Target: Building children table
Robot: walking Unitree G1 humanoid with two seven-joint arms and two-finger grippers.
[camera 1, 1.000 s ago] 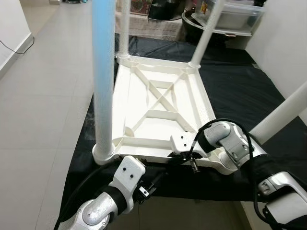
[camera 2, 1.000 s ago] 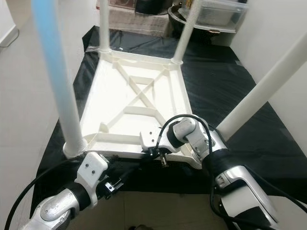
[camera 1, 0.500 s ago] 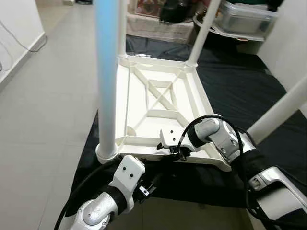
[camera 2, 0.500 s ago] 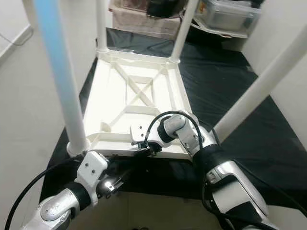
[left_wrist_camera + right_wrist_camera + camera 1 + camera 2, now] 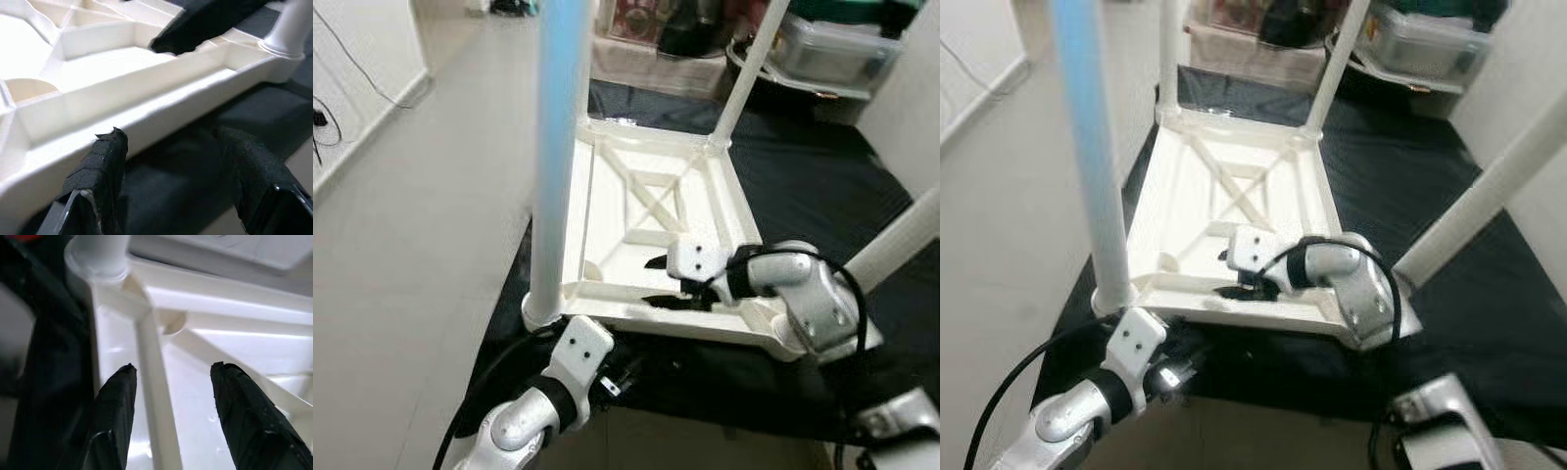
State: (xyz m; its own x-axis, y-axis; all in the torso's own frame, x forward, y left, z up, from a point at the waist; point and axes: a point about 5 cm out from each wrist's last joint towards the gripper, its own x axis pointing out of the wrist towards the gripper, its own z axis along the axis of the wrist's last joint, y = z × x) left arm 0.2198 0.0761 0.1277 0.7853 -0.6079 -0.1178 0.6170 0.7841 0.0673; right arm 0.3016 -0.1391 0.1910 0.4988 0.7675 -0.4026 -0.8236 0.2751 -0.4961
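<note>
Table [image 5: 651,211]: lying upside down on a black mat [image 5: 803,181]; its white legs are sticking up
Right gripper [image 5: 658,281]: reaching over the table's near edge; its fingers [image 5: 115,401] are spreading wide around a white rib
Left gripper [image 5: 171,166]: sitting low, just beside the near edge; its fingers [image 5: 105,156] are spreading apart, holding nothing
Floor [image 5: 421,215]: lying pale beside the mat

Pale grey floor tiles [image 5: 421,225] stretch off to my left toward a white wall [image 5: 357,44], where a dark cable [image 5: 337,69] trails down. A black mat [image 5: 813,171] covers the floor ahead. Beyond it sits a clear plastic storage bin [image 5: 837,49].
</note>
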